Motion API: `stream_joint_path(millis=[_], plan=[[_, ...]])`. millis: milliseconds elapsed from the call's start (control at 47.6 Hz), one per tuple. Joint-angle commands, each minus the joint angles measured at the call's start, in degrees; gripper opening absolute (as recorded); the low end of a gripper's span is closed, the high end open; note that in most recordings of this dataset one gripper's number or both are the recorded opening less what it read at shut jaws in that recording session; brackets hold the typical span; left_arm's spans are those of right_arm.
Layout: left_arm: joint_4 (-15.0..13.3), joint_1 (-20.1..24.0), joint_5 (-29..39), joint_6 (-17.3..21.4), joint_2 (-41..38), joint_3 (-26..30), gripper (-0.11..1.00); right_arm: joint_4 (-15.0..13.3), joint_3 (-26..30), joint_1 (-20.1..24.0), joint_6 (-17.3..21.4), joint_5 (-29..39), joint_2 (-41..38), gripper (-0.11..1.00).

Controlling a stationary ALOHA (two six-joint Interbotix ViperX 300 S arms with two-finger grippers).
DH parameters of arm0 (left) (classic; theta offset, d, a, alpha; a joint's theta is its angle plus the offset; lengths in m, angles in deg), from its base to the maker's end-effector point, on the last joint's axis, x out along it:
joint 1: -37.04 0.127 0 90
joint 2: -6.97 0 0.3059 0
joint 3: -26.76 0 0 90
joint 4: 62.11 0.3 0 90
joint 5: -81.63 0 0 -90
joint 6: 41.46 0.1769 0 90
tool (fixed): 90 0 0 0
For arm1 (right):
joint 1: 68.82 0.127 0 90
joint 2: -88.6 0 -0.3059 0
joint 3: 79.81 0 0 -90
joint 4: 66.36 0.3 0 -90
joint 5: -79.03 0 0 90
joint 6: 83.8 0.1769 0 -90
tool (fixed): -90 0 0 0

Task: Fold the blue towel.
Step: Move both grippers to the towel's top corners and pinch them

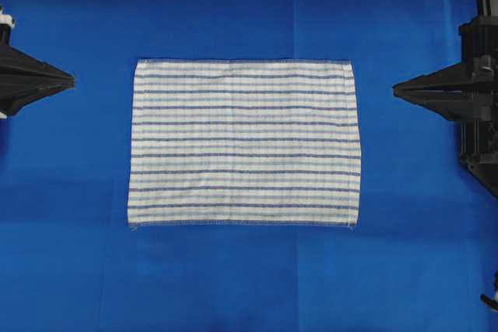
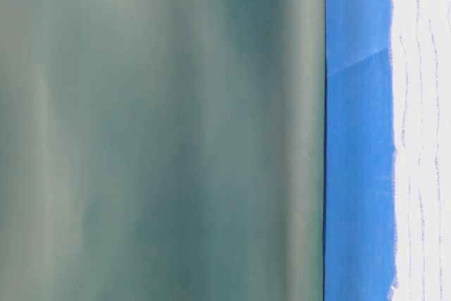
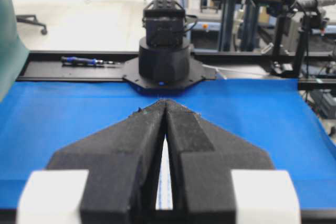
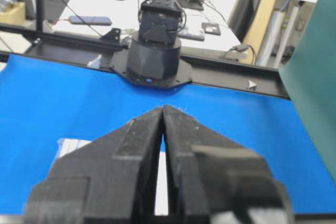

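Blue towel (image 1: pixel 244 142): spread flat and unfolded at the middle of the bench, long sides running left to right in the overhead view. White woven cloth, thin dark-blue and pale-blue stripes along its length, stitched hems at top and bottom edges, a loose thread at each lower corner. No label or writing readable on it. Resting on a plain solid-blue sheet (image 1: pixel 249 285) that covers the bench, faint crease lines across the sheet.

Seen from table level, only a strip of the towel (image 2: pixel 423 132) at the right edge, next to a band of the sheet (image 2: pixel 356 139); rest of that view filled by a blurred green surface (image 2: pixel 155 132).

Left gripper (image 1: pixel 70 79) at the left edge of the overhead view, well apart from the towel, pointed toward it; jaws pressed together, nothing between them. In the left wrist view, black foam-faced fingers (image 3: pixel 131 150) meeting at the tip, a sliver of striped towel visible through the narrow gap lower down.

Right gripper (image 1: pixel 397 88) at the right edge, likewise well apart from the towel and pointed at it; jaws pressed together and empty. In the right wrist view, dark fingers (image 4: pixel 136 145) meeting at the tip, a corner of the towel (image 4: pixel 73 145) showing to their left.

Beyond each gripper, base of the opposite arm (image 3: pixel 164 59) on a black frame rail. Blue-handled screwdriver (image 3: pixel 86 61) lying on the rail in the left wrist view. No brand marks legible anywhere.
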Motion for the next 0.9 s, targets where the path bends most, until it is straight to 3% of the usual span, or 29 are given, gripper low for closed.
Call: stream_joint_path(millis=[0,126,294,630,735,882], plan=[[-1.3,0.3,0.4,0.3,-0.6,1.0,0.00,0.1,1.1,-0.4,0.3,0.1,-0.3,0.00],[-1.3,0.4,0.1,0.7,-0.9,1.0,0.00,0.2,1.9,-1.2,0.2,1.7,-0.9,-0.06],[-1.3,1.5,-0.1,0.7,-3.3,0.7,0.00,1.1,1.8,-3.7,0.3,2.8,-1.9,-0.06],[-1.4,9.5,-0.7,0.4,-15.8,1.1,0.03,6.2,0.4,-12.0,0.3,3.5,-10.4,0.00],[-1.6,11.2,-0.8,0.2,-19.4,1.2,0.23,7.7,-0.4,-15.0,0.3,3.5,-14.6,0.11],[-1.7,13.1,-1.1,-0.4,-24.8,1.3,0.66,9.6,-1.6,-17.5,0.3,2.6,-20.0,0.36]])
